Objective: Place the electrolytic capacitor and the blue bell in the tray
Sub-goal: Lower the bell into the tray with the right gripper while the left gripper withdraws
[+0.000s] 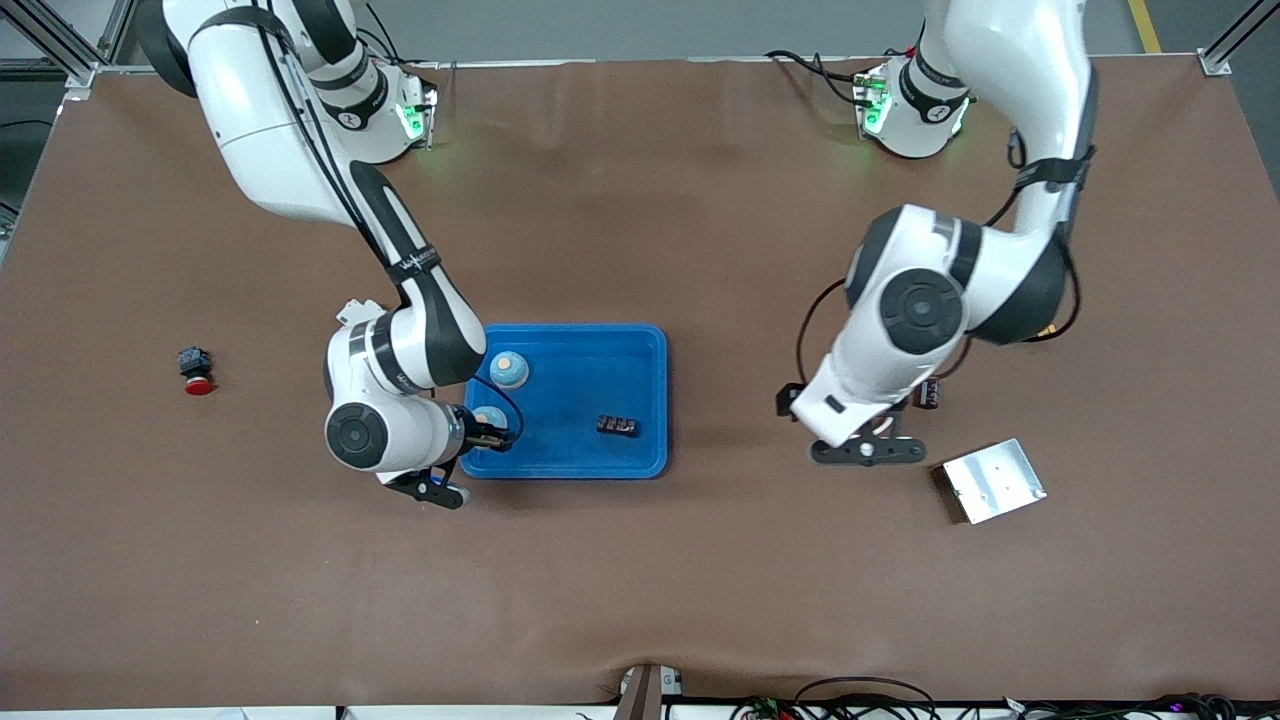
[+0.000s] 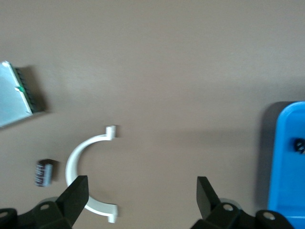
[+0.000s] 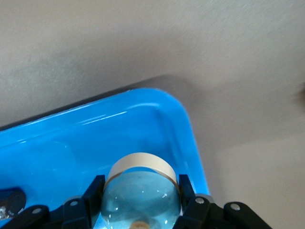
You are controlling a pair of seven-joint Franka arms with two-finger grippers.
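Silver plate [image 1: 993, 481]; tray [image 1: 640, 345]; right gripper [image 3: 141, 191] gripping bell [image 3: 141, 198].

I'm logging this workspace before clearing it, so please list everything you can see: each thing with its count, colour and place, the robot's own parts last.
tray: one, bright blue, mid-table.
blue bell: two, pale blue domes; one lies in the tray, the other is held over the tray's corner.
electrolytic capacitor: two, dark; one in the tray, the other on the table beside the white clip.
white clip: one, white C-shape, under the left gripper.
metal plate: one, silver, toward the left arm's end.
red button: one, red and black, toward the right arm's end.
left gripper: open, above the clip.
right gripper: shut on a bell.
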